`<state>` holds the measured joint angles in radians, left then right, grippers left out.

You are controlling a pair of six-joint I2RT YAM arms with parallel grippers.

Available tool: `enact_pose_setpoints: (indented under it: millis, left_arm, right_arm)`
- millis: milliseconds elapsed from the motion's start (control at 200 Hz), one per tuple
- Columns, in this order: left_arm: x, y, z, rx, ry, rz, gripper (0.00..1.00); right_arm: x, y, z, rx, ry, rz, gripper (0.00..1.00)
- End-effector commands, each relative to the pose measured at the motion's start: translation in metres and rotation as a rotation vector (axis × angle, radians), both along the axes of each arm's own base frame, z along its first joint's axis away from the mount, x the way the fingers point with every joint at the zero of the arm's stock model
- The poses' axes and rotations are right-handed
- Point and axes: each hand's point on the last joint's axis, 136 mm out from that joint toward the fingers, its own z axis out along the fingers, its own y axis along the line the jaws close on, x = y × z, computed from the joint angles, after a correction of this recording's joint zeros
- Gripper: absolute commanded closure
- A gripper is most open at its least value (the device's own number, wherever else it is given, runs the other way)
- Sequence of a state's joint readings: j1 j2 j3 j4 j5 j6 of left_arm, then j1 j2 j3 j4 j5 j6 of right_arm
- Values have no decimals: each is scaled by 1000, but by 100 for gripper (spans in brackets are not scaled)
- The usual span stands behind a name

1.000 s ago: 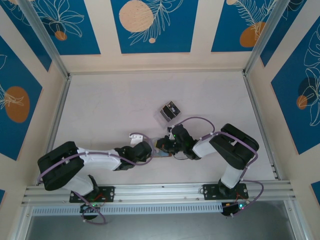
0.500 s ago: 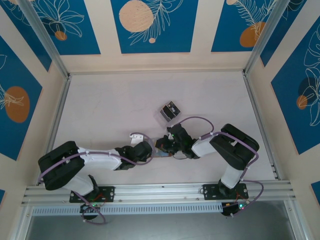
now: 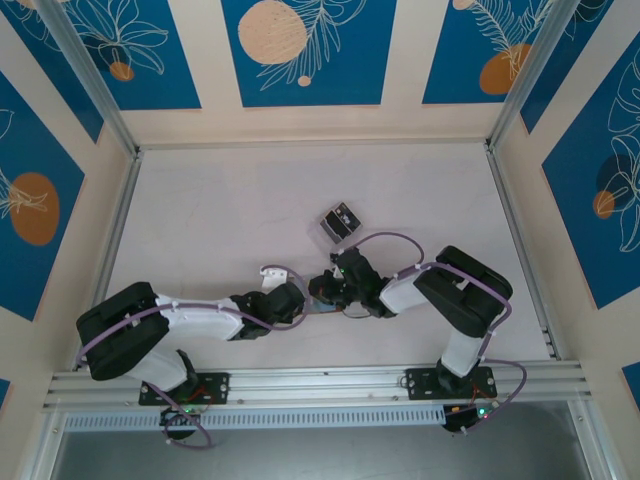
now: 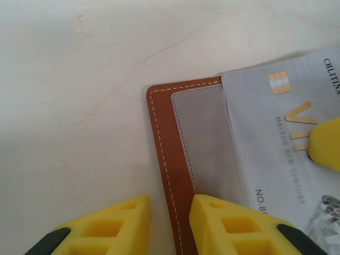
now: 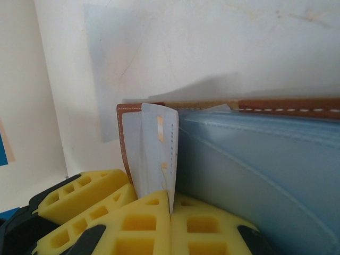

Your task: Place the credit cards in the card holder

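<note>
The card holder, brown leather with a grey inner pocket, lies open on the table between both arms. My left gripper stands slightly open astride its stitched brown edge, one finger over the pocket and the other over the table, not squeezing. My right gripper is shut on a pale grey credit card with a gold chip. The card's far end lies over the grey pocket, where a right fingertip rests on it. More dark credit cards sit further back.
A clear plastic slotted stand holds the dark cards just behind the grippers. Both arms meet at the table's near middle. Metal rails run along the table's sides and front.
My right gripper has shifted a little to the left with the card, closer over the card holder. The left arm has stayed put.
</note>
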<state>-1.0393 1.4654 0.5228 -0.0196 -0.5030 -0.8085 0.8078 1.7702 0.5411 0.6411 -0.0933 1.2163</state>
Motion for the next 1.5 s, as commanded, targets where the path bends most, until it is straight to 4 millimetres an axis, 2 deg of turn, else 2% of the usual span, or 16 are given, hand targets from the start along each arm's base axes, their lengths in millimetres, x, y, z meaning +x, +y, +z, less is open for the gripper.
enact_pose_setpoints:
  millis: [0, 185, 420, 615, 740, 920, 1496]
  left_arm:
    - [-26, -1, -26, 20, 139, -76, 72]
    - [-26, 1, -19, 13, 126, -74, 72]
    - [-29, 12, -13, 14, 113, -58, 72]
    - [-31, 14, -14, 11, 117, -56, 72]
    - [-31, 14, -15, 15, 117, -56, 72]
    - [-31, 14, -15, 16, 117, -57, 72]
    - [-29, 8, -18, 8, 123, -61, 72]
  right_arm:
    - [-82, -71, -106, -412, 285, 61, 98]
    - [-79, -63, -90, -390, 236, 117, 81]
    - [-73, -62, -63, -415, 184, 176, 61]
    - [-68, -61, -49, -457, 160, 219, 50]
    - [-62, -65, -43, -490, 145, 221, 48]
    - [-57, -68, -38, -482, 142, 216, 51]
    - [-51, -50, -26, -348, 84, 269, 92]
